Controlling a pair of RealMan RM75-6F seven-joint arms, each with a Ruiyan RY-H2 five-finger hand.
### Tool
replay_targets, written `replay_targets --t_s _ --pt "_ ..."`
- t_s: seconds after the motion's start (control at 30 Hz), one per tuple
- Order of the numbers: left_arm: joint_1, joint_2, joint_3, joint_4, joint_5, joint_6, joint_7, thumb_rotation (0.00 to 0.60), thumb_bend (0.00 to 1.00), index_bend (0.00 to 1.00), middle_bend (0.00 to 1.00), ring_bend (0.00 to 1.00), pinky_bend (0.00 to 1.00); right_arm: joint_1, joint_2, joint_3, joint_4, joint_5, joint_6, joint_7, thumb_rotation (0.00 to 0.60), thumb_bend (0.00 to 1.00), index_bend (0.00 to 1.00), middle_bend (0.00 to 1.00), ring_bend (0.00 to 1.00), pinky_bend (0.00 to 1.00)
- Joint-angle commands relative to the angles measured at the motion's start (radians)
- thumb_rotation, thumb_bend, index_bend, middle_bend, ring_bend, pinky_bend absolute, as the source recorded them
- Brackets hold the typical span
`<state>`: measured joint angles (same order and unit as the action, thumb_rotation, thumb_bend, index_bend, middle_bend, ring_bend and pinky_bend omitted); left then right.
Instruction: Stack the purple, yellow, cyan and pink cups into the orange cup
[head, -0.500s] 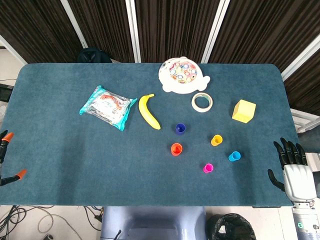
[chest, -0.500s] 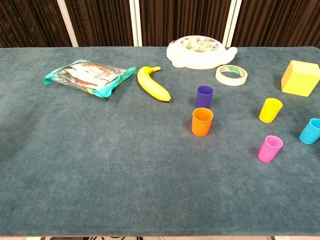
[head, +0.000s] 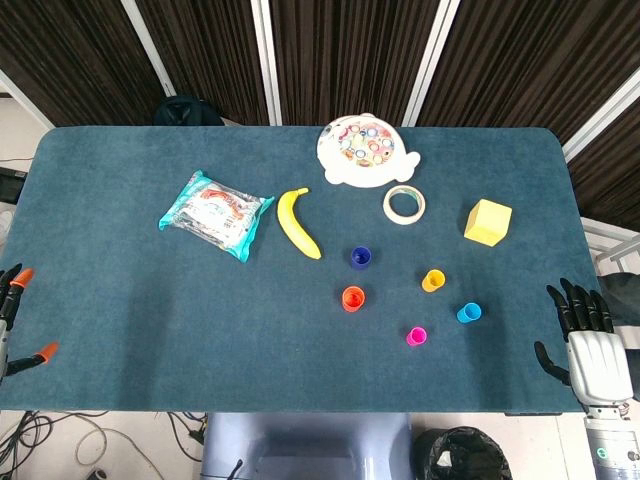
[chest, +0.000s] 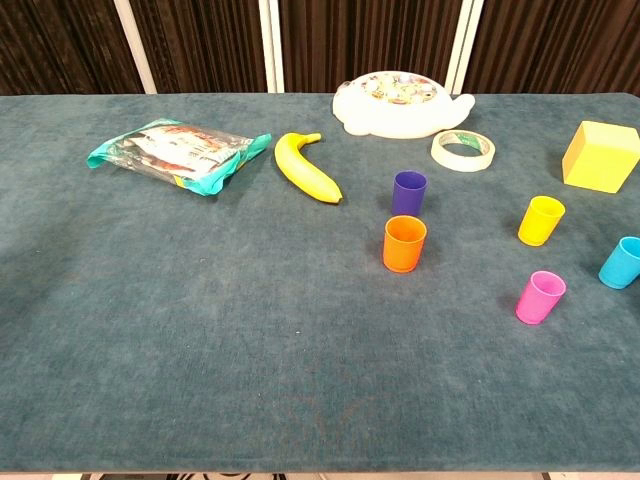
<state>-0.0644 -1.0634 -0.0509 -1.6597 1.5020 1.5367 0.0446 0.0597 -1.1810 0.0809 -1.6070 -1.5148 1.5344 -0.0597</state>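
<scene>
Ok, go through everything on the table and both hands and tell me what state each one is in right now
orange cup: upright, empty
purple cup: upright, unstacked
yellow cup: upright, unstacked
pink cup: upright, unstacked
cyan cup: upright, unstacked
banana: lying flat, unpeeled
tape roll: lying flat
snack bag: lying flat, sealed
right hand: open, over the table edge
left hand: mostly out of view, holding nothing visible

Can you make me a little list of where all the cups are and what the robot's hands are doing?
orange cup: upright, empty, mid-table
purple cup: just behind the orange one, apart from it
yellow cup: right of the orange cup, standing alone
pink cup: nearest the front edge, right side
cyan cup: farthest right
stacked so far: none
left hand: at the table's left edge, holds nothing
right hand: at the right edge, fingers spread, holds nothing
</scene>
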Motion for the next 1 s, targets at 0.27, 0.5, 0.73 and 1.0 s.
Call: replay_targets --t_s 0.27,0.5,0.73,1.0 --pt "-0.001 0.001 -0.004 0.005 -0.003 -0.001 -0.010 0.600 0.00 0.00 0.00 0.00 0.04 0.002 0.021 -0.007 -0.031 0.023 -0.036 0.039 0.600 0.42 0.08 0.00 0.00 0.04" --pt "0.000 -0.002 0.000 0.003 0.003 0.000 -0.006 0.600 0.00 0.00 0.00 0.00 0.04 0.004 0.030 -0.008 -0.036 0.032 -0.051 0.066 0.600 0.42 0.08 0.00 0.00 0.04" --pt "-0.001 -0.002 -0.003 0.002 -0.008 -0.006 -0.002 0.600 0.00 0.00 0.00 0.00 0.04 0.068 0.047 0.032 -0.065 0.078 -0.151 0.121 0.600 0.42 0.08 0.00 0.00 0.00" --pt "0.000 -0.002 -0.003 0.000 -0.006 -0.002 0.001 0.600 0.00 0.00 0.00 0.00 0.04 0.322 0.103 0.152 -0.124 0.252 -0.517 0.015 0.600 0.41 0.08 0.00 0.00 0.00"
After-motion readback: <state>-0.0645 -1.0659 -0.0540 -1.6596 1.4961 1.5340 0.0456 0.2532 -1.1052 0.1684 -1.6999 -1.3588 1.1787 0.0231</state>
